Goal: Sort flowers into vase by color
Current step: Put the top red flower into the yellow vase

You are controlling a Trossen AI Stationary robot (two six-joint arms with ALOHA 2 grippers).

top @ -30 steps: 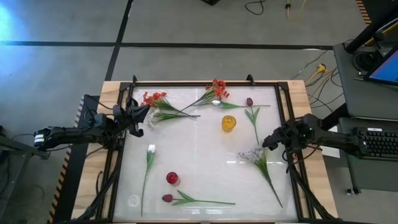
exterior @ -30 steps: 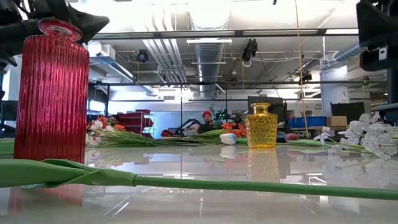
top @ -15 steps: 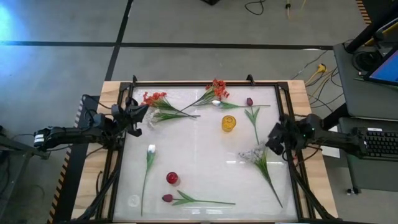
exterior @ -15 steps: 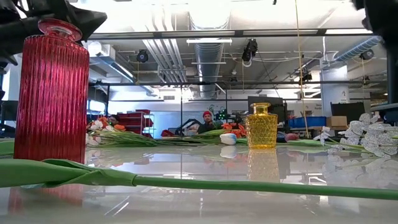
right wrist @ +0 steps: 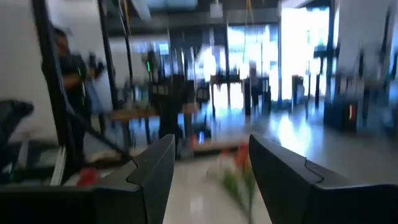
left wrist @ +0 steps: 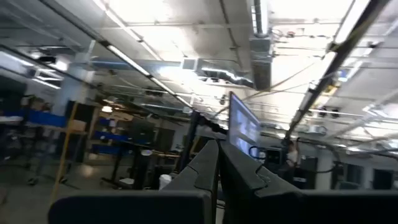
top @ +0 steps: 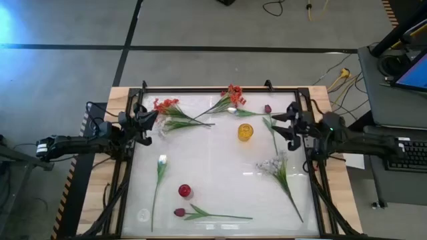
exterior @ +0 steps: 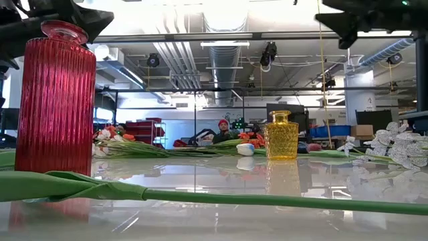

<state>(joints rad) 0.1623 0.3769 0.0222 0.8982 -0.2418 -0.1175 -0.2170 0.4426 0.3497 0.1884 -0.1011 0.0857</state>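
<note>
keyboard (top: 408, 154), desk at right | yellow cable (top: 342, 73), on floor

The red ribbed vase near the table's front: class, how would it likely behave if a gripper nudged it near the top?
The red ribbed vase stands tall and narrow, so it could tip. It looks like glass, probably fragile and slippery, and the table looks glossy, so it might slide.

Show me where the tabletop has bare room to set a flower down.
Widest bare patch: mid-table, between the white rose, the small yellow glass vase and the whitish blossom spray. Also free: between that spray and the maroon tulip with the long stem. Crowded: far edge, where the orange-red blossom clusters lie.
</note>
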